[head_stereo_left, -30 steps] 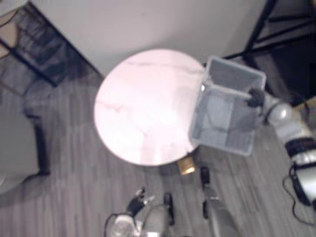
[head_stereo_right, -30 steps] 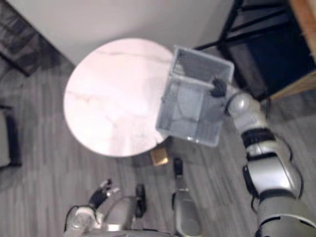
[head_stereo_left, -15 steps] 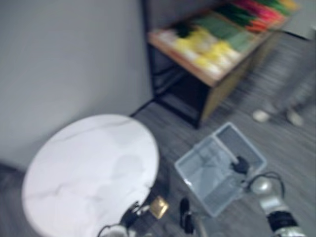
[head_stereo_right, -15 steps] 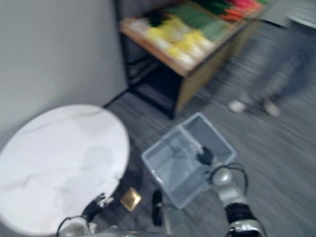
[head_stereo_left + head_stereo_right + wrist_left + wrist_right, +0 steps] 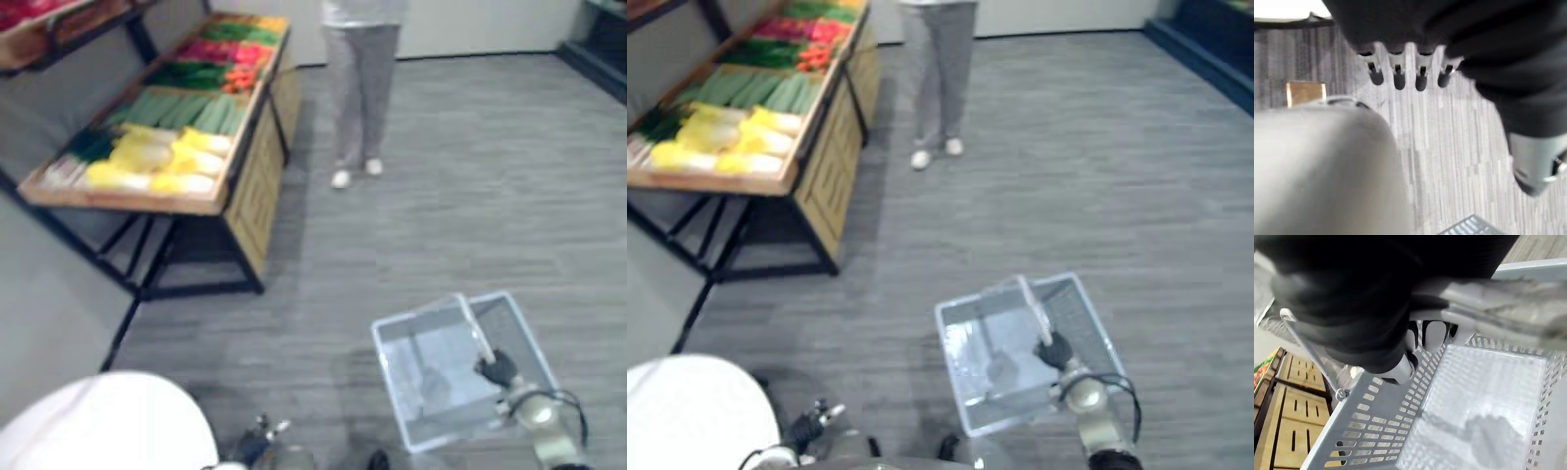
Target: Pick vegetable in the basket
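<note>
A grey plastic basket hangs low at my right, over the floor, and its inside holds nothing. My right hand is shut on the basket's handle, with its fingers curled round the bar. A wooden stand at the far left carries yellow, green and red vegetables, well away from the basket. My left hand hangs low beside me with straight fingers and nothing in it.
A person in grey trousers and white shoes stands beside the stand's far end. A round white table shows at the lower left. Grey plank floor stretches wide between the stand and the basket.
The camera has swung from the round table towards the vegetable stand and the person. The basket is still in my right hand and now hangs over the floor instead of by the table.
</note>
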{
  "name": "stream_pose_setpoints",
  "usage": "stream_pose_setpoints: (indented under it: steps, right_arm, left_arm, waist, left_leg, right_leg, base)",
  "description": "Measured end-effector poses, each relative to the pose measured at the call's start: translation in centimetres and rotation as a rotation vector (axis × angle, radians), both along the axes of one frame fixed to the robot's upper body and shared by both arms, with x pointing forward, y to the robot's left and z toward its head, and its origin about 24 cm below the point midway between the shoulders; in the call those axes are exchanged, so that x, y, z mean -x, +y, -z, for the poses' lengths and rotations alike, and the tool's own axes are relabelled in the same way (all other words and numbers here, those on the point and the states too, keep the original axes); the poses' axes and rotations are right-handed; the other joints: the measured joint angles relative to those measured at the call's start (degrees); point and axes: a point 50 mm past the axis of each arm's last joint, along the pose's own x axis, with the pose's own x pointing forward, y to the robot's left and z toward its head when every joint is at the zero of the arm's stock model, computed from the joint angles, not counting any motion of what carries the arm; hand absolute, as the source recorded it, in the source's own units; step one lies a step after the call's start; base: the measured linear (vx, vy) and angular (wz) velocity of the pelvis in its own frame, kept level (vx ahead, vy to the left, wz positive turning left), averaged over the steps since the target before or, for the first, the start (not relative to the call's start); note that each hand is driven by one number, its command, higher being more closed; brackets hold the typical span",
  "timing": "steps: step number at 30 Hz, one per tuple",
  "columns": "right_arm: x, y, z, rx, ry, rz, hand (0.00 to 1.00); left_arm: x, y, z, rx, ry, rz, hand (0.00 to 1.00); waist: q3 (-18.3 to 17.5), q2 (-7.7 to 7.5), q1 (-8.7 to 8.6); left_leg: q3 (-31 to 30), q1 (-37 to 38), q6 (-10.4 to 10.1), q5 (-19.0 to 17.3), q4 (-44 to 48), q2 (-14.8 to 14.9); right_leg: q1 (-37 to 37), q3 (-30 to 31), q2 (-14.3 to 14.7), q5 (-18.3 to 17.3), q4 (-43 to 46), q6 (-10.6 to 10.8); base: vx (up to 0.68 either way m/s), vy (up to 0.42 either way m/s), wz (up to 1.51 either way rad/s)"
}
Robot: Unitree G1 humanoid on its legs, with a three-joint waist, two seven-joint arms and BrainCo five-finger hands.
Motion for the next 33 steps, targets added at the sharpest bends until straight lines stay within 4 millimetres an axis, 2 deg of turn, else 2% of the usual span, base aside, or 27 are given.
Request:
stream_pose_setpoints:
  steps: [2,4,5,6,8,9,10,11,12,13,14,15,16,17,19,20,21,22,23,24,25,26,29,30,31,32,33]
  right_arm:
    - [0.4,0.0,0.2,0.009,0.011,-0.009,1.00]
    - [0.7,0.0,0.4,0.011,0.014,0.002,1.00]
    - [0.9,-0.3,0.5,0.013,0.016,0.014,1.00]
    - [1.3,-0.5,0.8,0.012,0.034,0.028,1.00]
    - [2.0,-0.9,1.6,0.000,0.070,0.056,1.00]
    - [2.3,-1.0,2.0,-0.012,0.087,0.074,1.00]
    - [2.7,-1.1,2.6,-0.033,0.109,0.101,1.00]
    - [2.9,-1.2,2.9,-0.042,0.121,0.116,1.00]
    - [3.3,-1.6,3.4,-0.069,0.142,0.158,1.00]
    - [3.7,-1.4,4.0,-0.107,0.156,0.208,1.00]
    - [3.7,-1.2,4.2,-0.124,0.160,0.228,1.00]
    - [4.1,-0.8,4.8,-0.165,0.171,0.268,1.00]
    - [4.4,-0.8,5.1,-0.193,0.160,0.327,1.00]
    - [4.3,-1.1,4.9,-0.194,0.146,0.345,1.00]
    - [4.6,-1.2,4.9,-0.197,0.135,0.349,1.00]
    - [4.8,-0.8,5.2,-0.215,0.135,0.345,1.00]
    - [4.9,-0.3,5.5,-0.253,0.130,0.363,1.00]
    - [5.1,-0.1,5.6,-0.266,0.130,0.370,1.00]
    - [5.3,0.0,5.7,-0.293,0.120,0.383,1.00]
    - [5.5,0.1,5.8,-0.315,0.119,0.396,1.00]
    - [5.5,0.2,5.9,-0.324,0.120,0.405,1.00]
    - [6.4,-0.1,6.4,-0.349,0.128,0.468,1.00]
    - [6.5,-0.9,6.3,-0.363,0.113,0.532,1.00]
    - [6.4,-1.4,6.2,-0.352,0.119,0.533,1.00]
    - [6.6,-1.8,6.1,-0.342,0.123,0.535,1.00]
    - [6.9,-2.2,6.1,-0.330,0.130,0.537,1.00]
    - [7.4,-2.1,6.3,-0.325,0.152,0.537,1.00]
  left_arm:
    - [0.0,-0.1,0.0,0.005,-0.002,-0.003,0.00]
    - [-0.1,-0.1,0.0,0.001,-0.008,-0.007,0.00]
    - [-0.1,-0.2,0.0,-0.004,-0.010,-0.016,0.00]
    - [0.1,-0.3,0.0,-0.008,-0.011,-0.032,0.00]
    - [0.6,-0.6,0.2,-0.001,-0.009,-0.058,0.00]
    - [0.9,-0.4,0.2,0.009,-0.010,-0.090,0.00]
    - [1.3,-0.2,0.2,0.009,-0.002,-0.110,0.00]
    - [1.6,-0.1,0.3,0.009,0.004,-0.121,0.00]
    - [1.8,-0.2,0.4,0.014,0.018,-0.135,0.00]
    - [1.7,-0.1,0.4,0.012,0.021,-0.131,0.00]
    - [1.6,0.0,0.4,0.009,0.020,-0.128,0.00]
    - [1.6,0.1,0.3,0.004,0.020,-0.122,0.00]
    - [1.6,0.3,0.3,-0.008,0.025,-0.109,0.00]
    - [1.5,0.5,0.2,-0.018,0.024,-0.095,0.00]
    - [1.1,0.5,0.2,-0.026,0.017,-0.070,0.00]
    - [0.2,0.5,0.0,-0.029,-0.001,-0.066,0.00]
    - [-0.7,0.5,-0.2,-0.029,-0.019,-0.063,0.00]
    - [-1.2,0.5,-0.4,-0.028,-0.033,-0.059,0.00]
    - [-2.5,0.4,-0.7,-0.024,-0.054,-0.048,0.00]
    - [-3.4,0.4,-0.9,-0.020,-0.065,-0.040,0.00]
    - [-3.7,0.4,-1.0,-0.019,-0.068,-0.037,0.00]
    - [-3.6,0.2,-0.9,-0.013,-0.065,-0.039,0.00]
    - [-2.9,0.0,-0.5,-0.002,-0.040,-0.055,0.00]
    - [-2.0,-0.1,-0.2,0.014,-0.021,-0.099,0.00]
    - [-1.8,-0.4,0.0,0.029,-0.017,-0.120,0.00]
    - [-1.0,-0.7,0.2,0.044,-0.002,-0.148,0.00]
    - [0.4,-0.9,0.6,0.053,0.036,-0.160,0.00]
  waist:
    - [0.0,0.18,0.00]
    - [0.0,0.23,0.00]
    - [0.0,0.29,0.10]
    - [-0.2,0.74,1.07]
    - [-0.4,1.02,2.36]
    - [-0.8,0.71,2.49]
    - [-1.6,-0.30,2.52]
    - [-1.9,-0.58,2.52]
    - [-2.4,-0.37,2.42]
    - [-2.7,-0.12,2.29]
    - [-2.5,-0.38,2.28]
    - [-2.2,-0.87,2.25]
    - [-2.2,-1.40,2.01]
    - [-2.2,-1.39,1.81]
    - [-1.7,-0.61,1.08]
    - [-1.6,-0.45,0.10]
    - [-1.6,-0.36,-0.66]
    - [-1.6,-0.32,-0.98]
    - [-1.4,-0.86,-1.05]
    - [-0.9,-2.27,-1.01]
    - [-0.6,-2.90,-1.04]
    - [-0.3,-3.09,-1.24]
    - [-0.3,-0.66,-0.72]
    - [0.2,0.94,-0.87]
    - [0.6,1.59,-0.83]
    - [1.0,3.28,-0.64]
    - [1.5,4.16,-0.15]
  left_leg:
    - [0.9,-0.7,0.1,0.2,-9.9,-2.5]
    - [1.1,-2.2,-0.1,2.6,-21.1,-5.5]
    - [1.2,-3.1,0.0,5.4,-26.4,-6.9]
    - [1.3,-4.3,0.6,11.2,-32.0,-7.7]
    - [1.5,-4.4,1.2,16.5,-33.1,-7.7]
    - [2.0,-4.4,3.4,16.8,-31.9,-8.0]
    - [3.5,-5.2,5.0,15.1,-29.9,-9.0]
    - [4.5,-5.4,5.7,13.8,-29.2,-9.3]
    - [5.5,-4.5,8.0,11.1,-29.1,-9.7]
    - [6.0,-3.1,9.0,10.2,-29.1,-10.3]
    - [5.8,-2.0,9.5,9.6,-29.3,-10.5]
    - [5.3,1.8,9.1,7.8,-30.4,-10.8]
    - [3.9,5.9,9.0,6.4,-31.4,-11.2]
    - [3.1,7.8,8.9,6.2,-32.1,-11.2]
    - [0.5,13.6,8.8,6.1,-35.9,-10.5]
    - [-1.1,16.7,8.6,6.2,-38.4,-9.1]
    - [-3.0,18.0,8.2,6.1,-39.5,-7.6]
    - [-4.0,18.3,7.2,5.8,-39.9,-6.9]
    - [-5.9,18.4,5.5,4.8,-40.2,-6.5]
    - [-7.4,18.8,4.0,3.9,-40.0,-7.2]
    - [-8.2,19.5,3.2,3.4,-39.8,-7.7]
    - [-10.9,21.7,1.2,-0.2,-37.8,-7.4]
    - [-11.6,22.1,0.0,-1.3,-32.4,-5.5]
    - [-11.4,16.2,-2.1,0.1,-17.9,-3.3]
    - [-11.3,13.0,-3.1,2.2,-10.3,-1.7]
    - [-11.2,8.0,-2.9,6.8,0.3,1.4]
    - [-8.9,3.3,-2.3,6.9,11.2,4.7]
  right_leg:
    - [1.9,1.8,0.6,0.1,-1.6,0.1]
    - [3.1,2.8,0.8,0.1,-3.2,0.2]
    - [3.8,3.3,1.0,0.1,-4.1,0.3]
    - [5.5,4.6,1.5,-0.2,-5.8,0.8]
    - [7.9,6.5,1.7,-1.3,-6.9,2.0]
    - [8.6,7.3,1.3,-2.3,-7.1,2.6]
    - [8.3,7.7,-0.3,-3.2,-5.8,3.6]
    - [8.0,7.7,-1.2,-3.7,-4.8,4.4]
    - [5.7,7.9,-2.4,-5.0,0.7,6.6]
    - [1.5,7.5,-4.2,-5.1,11.8,8.3]
    - [-0.9,6.9,-5.3,-3.7,18.4,10.7]
    - [-5.4,5.6,-8.0,0.1,31.6,12.5]
    - [-7.7,4.0,-10.7,-0.7,40.3,10.7]
    - [-8.2,3.3,-11.6,-1.3,42.0,9.7]
    - [-9.3,1.6,-11.6,-2.8,39.7,7.9]
    - [-10.2,1.3,-10.0,-3.2,32.3,7.2]
    - [-11.4,1.1,-8.2,-2.7,22.4,7.8]
    - [-12.2,1.3,-7.5,-1.8,16.7,8.3]
    - [-13.9,2.6,-6.5,2.1,5.6,9.3]
    - [-14.8,5.8,-7.0,6.8,-4.0,9.7]
    - [-14.8,7.3,-7.3,8.5,-6.6,10.3]
    - [-13.5,10.5,-7.4,12.7,-7.5,10.2]
    - [-14.0,10.8,-6.0,13.8,-0.4,10.1]
    - [-12.5,9.7,-5.9,13.8,1.0,8.8]
    - [-11.0,8.8,-5.2,13.2,0.4,8.0]
    - [-7.6,8.1,-4.1,12.4,-1.4,7.2]
    - [-1.7,7.4,-3.4,11.1,-4.0,6.5]
  base:
    - [0.16,0.026,-0.59]
    - [0.23,0.043,-0.25]
    - [0.30,0.087,-0.30]
    - [0.32,0.103,-0.38]
    - [0.33,0.134,-0.42]
    - [0.41,0.180,-0.27]
    - [0.37,0.158,-0.15]
    - [0.48,0.191,-0.12]
    - [0.52,0.191,-0.09]
    - [0.50,0.186,-0.01]
    - [0.51,0.186,0.06]
    - [0.60,0.149,0.15]
    - [0.60,0.118,0.21]
    - [0.56,0.056,0.41]
    - [0.37,-0.007,0.52]
    - [0.39,-0.069,0.74]
    - [0.38,-0.092,0.82]
    - [0.37,-0.134,0.84]
    - [0.36,-0.175,0.82]
    - [0.36,-0.194,0.77]
    - [0.51,-0.319,1.02]
    - [0.49,-0.294,0.86]
    - [0.51,-0.271,0.51]
    - [0.48,-0.272,0.39]
    - [0.45,-0.279,0.43]
    - [0.45,-0.189,0.29]
    - [0.53,-0.224,0.25]
